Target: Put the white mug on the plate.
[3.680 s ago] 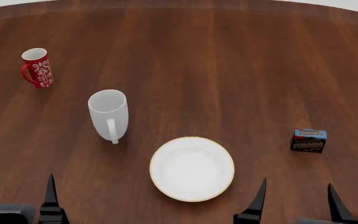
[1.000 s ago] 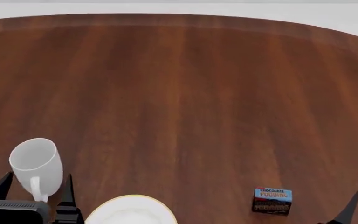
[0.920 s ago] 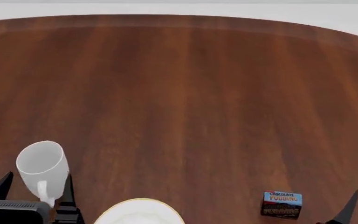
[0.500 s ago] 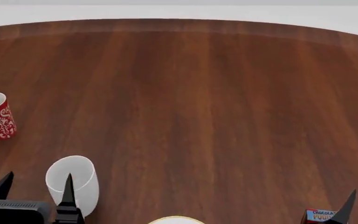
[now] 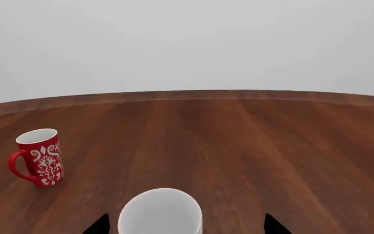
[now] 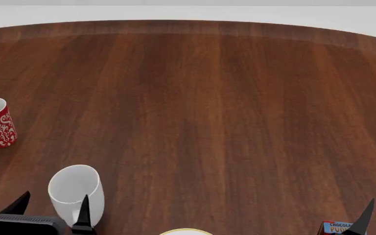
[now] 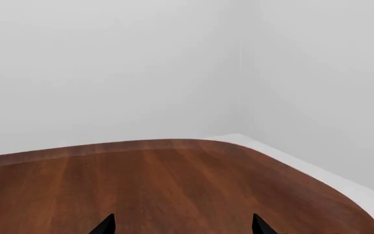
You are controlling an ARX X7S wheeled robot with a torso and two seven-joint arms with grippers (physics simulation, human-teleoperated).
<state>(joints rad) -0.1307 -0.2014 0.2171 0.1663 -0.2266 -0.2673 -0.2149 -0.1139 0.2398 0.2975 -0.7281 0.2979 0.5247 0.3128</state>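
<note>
The left gripper is low over the brown wooden table, wide open, holding nothing. The tall shiny white mug stands upright just ahead of its fingers. The right gripper is open and empty too.

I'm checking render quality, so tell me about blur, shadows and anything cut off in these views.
Head view: sharp, even light, faint shadows; the plate is only a sliver at the edge. Left wrist view: crisp, the white mug cropped below its rim. Right wrist view: sharp, only the table and walls.
</note>
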